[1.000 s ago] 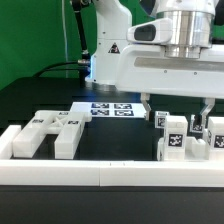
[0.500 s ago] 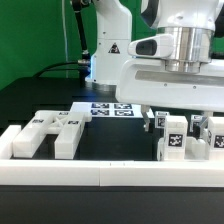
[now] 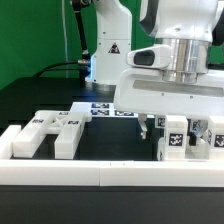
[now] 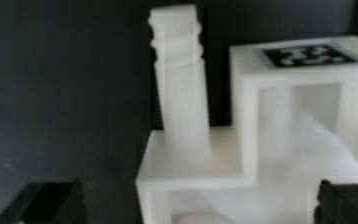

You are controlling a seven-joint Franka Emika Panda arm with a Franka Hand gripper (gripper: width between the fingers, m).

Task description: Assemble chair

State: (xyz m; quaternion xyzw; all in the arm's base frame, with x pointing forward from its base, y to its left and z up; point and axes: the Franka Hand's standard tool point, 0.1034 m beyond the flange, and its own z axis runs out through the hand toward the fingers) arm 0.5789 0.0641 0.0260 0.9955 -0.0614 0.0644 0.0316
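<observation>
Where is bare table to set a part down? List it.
Free: black table between the U-shaped chair part and the tagged chair parts, in front of the marker board. Crowded: those tagged parts, under the open gripper.

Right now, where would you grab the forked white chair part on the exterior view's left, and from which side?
One prong of the forked part, from straight above, closing across the prong's width. The part lies flat, the prong's long sides look parallel, and the gap between the two prongs gives clearance on the inner side. The tagged crossbar looks wider.
</observation>
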